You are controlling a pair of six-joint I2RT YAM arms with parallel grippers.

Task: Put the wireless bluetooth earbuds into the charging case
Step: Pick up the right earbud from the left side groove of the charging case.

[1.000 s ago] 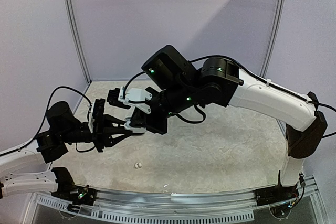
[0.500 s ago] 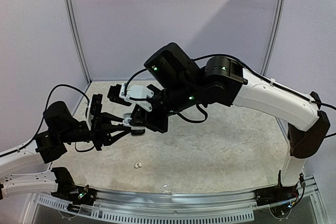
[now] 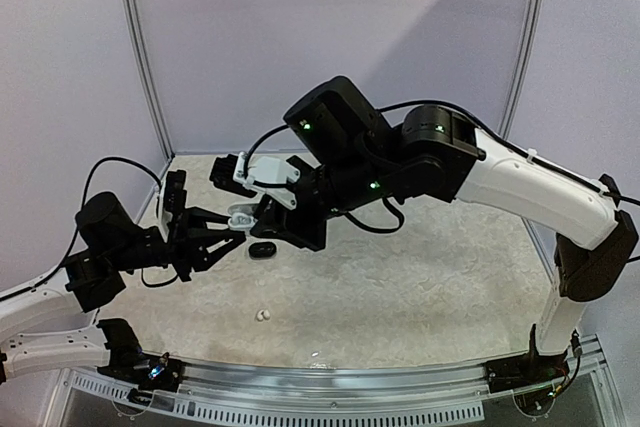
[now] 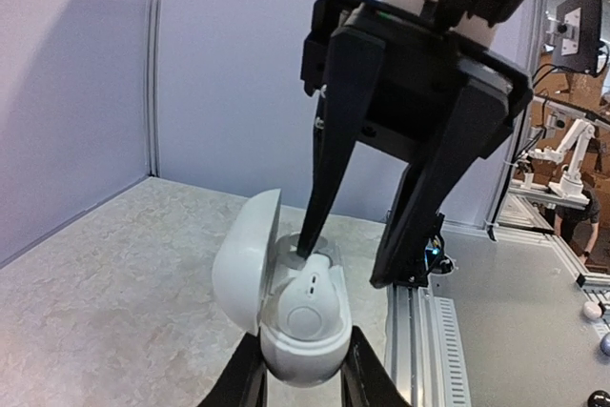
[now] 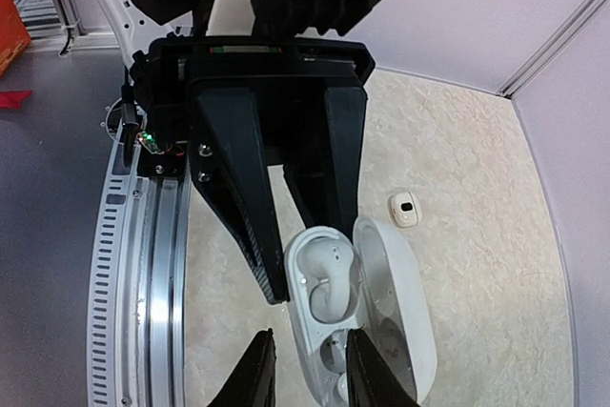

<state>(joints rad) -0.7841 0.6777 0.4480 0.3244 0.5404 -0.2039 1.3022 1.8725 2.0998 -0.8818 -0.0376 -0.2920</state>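
Note:
The white charging case (image 4: 303,348) is held above the table with its lid (image 4: 243,254) swung open to the left. My left gripper (image 4: 300,374) is shut on the case's lower body. One white earbud (image 4: 307,304) lies in the case, its round face showing. My right gripper (image 4: 345,262) hangs over the case with its jaws apart. One of its fingertips (image 4: 310,240) rests at the well behind the bud, and the other stands clear to the right. In the right wrist view the open case (image 5: 329,288) sits just beyond my right gripper (image 5: 310,374). From above, both grippers meet at the case (image 3: 240,215).
A small black object (image 3: 263,249) lies on the table under the grippers. A white bud (image 3: 263,315) lies nearer the front rail (image 3: 330,377). Another small white piece with a dark spot (image 5: 406,209) lies on the table beyond the case.
The right gripper's jaws have spread apart over the case and the arm has risen slightly. The left gripper has risen a little, still holding the case.

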